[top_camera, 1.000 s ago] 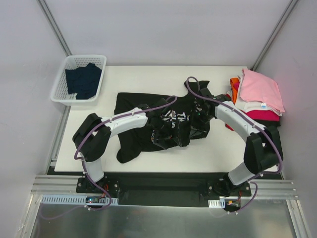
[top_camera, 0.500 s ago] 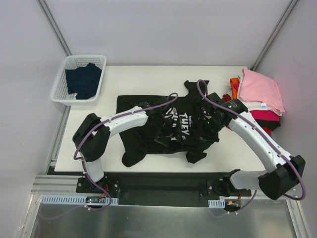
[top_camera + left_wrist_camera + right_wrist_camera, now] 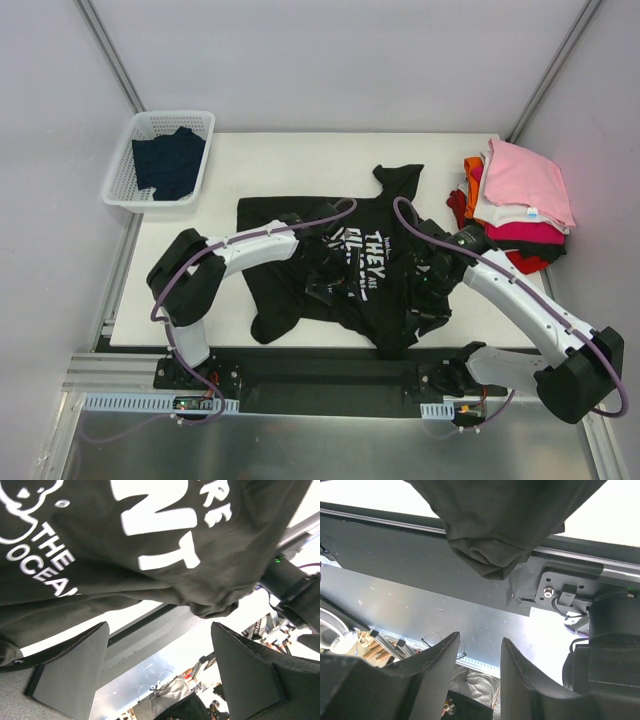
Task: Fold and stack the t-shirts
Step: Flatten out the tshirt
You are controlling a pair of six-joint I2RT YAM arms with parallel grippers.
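A black t-shirt [image 3: 268, 215] with white lettering [image 3: 375, 250] lies spread on the white table, its lower edge reaching the near edge. My left gripper [image 3: 322, 280] hovers low over its middle. In the left wrist view it [image 3: 159, 627] stands wide open and empty, the printed cloth [image 3: 100, 545] beyond the fingers. My right gripper [image 3: 420, 300] is over the shirt's near right part. In the right wrist view it [image 3: 480, 639] is open with nothing between the fingers, and a bunched fold of black cloth [image 3: 490, 555] hangs past the table edge. Folded t-shirts [image 3: 525, 180] are stacked at the right, pink on top.
A white basket [image 3: 125, 165] at the back left holds a dark navy t-shirt [image 3: 168, 162]. An orange garment [image 3: 472, 170] pokes out at the stack's left side. A black rail [image 3: 380, 540] runs below the table's near edge, next to the arm's mounting plate [image 3: 560, 592].
The right gripper dragged the black shirt's lower part toward the near edge, spreading it so the lettering shows, then opened and let go. The left gripper stayed open over the shirt.
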